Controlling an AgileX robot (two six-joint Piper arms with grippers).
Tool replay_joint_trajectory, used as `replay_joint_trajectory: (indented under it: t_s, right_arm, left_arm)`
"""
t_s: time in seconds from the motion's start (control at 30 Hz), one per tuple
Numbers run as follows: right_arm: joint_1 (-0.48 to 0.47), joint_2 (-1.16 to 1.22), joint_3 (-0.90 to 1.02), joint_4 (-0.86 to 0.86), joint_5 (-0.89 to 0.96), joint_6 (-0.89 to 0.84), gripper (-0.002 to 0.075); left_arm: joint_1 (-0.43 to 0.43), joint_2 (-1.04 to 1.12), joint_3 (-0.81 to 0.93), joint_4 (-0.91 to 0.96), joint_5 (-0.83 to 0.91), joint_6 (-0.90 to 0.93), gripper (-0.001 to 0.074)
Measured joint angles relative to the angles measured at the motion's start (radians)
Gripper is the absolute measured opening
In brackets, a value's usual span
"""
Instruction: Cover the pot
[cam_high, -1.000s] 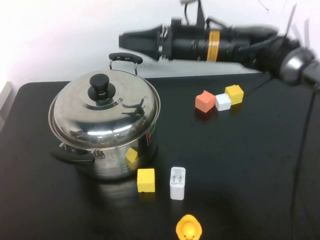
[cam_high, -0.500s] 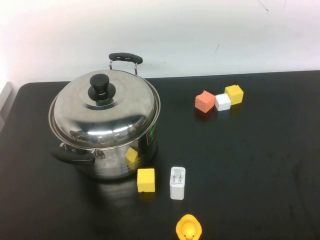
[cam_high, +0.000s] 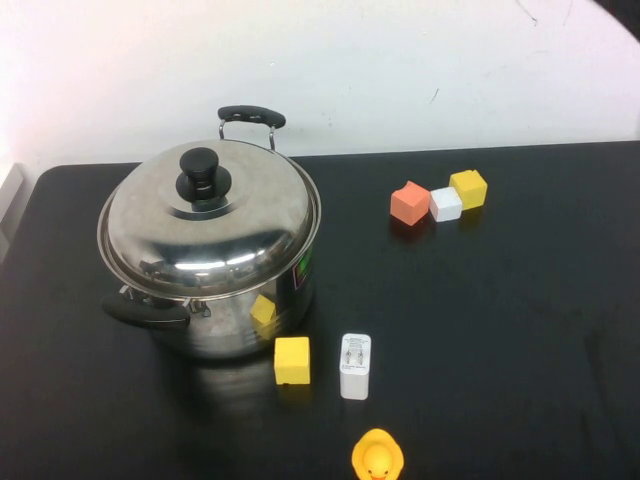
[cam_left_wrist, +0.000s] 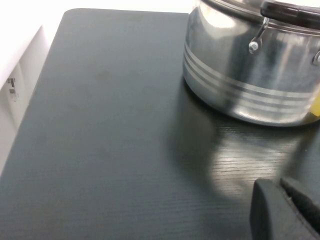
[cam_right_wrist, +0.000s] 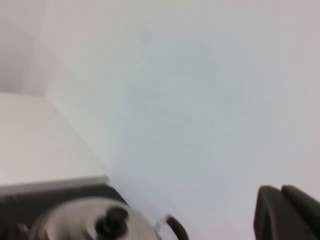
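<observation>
1. A black table (cam_high: 480, 330) stands against a plain white wall.
2. Only a bit of one arm appears in the high view. The left gripper (cam_left_wrist: 287, 210) shows only as a dark tip above the table near the pot; the right gripper (cam_right_wrist: 287, 210) points at the wall. Both are closed; neither visibly holds anything.
3. The pot (cam_high: 240, 310) sits at the table's left, its domed lid (cam_high: 210, 225) seated on the rim, so covering looks done.
4. The pot's contents are hidden.
5. A yellow cube (cam_high: 292, 360), white charger (cam_high: 355, 366) and rubber duck (cam_high: 377, 457) lie nearby.
</observation>
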Motion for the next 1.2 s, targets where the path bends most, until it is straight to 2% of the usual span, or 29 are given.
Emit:
replay_joint_trajectory:
  t_s: [0.17,0.37,0.83,0.9,0.93,1.0,1.07,1.13,1.2]
  right_arm:
    - [0.0,-0.224,0.261,0.004,0.143,-0.033,0.0003]
    - [0.0,-0.406,0.484,0.008,0.28,-0.016,0.0001]
    - [0.0,-0.747,0.708,0.046,0.325,-0.056,0.0]
    - [0.0,-0.776,0.759,0.195,0.344,-0.171,0.0]
    - [0.0,-0.789,0.79,0.336,0.364,-0.298,0.0]
    - [0.0,-0.812,0.847,0.676,0.431,-0.681,0.0]
    - [0.0,-0.838,0.88,1.121,0.587,-1.135,0.0]
    - [0.0,-0.866,0.891,1.501,0.795,-1.454,0.0]
    - [-0.007,-0.899,0.904,1.706,1.002,-1.62,0.0]
  left_arm:
    - [0.0,0.0,0.0,0.0,0.0,0.0,-0.0002]
    - [0.0,0.0,0.0,0.0,0.0,0.0,-0.0002]
    - [0.0,0.0,0.0,0.0,0.0,0.0,-0.0002]
    - [0.0,0.0,0.0,0.0,0.0,0.0,-0.0002]
    - [0.0,0.0,0.0,0.0,0.0,0.0,-0.0002]
    - [0.0,0.0,0.0,0.0,0.0,0.0,-0.0002]
    - [0.0,0.0,0.0,0.0,0.0,0.0,-0.0002]
    - [0.0,0.0,0.0,0.0,0.0,-0.002,-0.0002]
    - [0.0,0.0,0.0,0.0,0.0,-0.002,-0.0002]
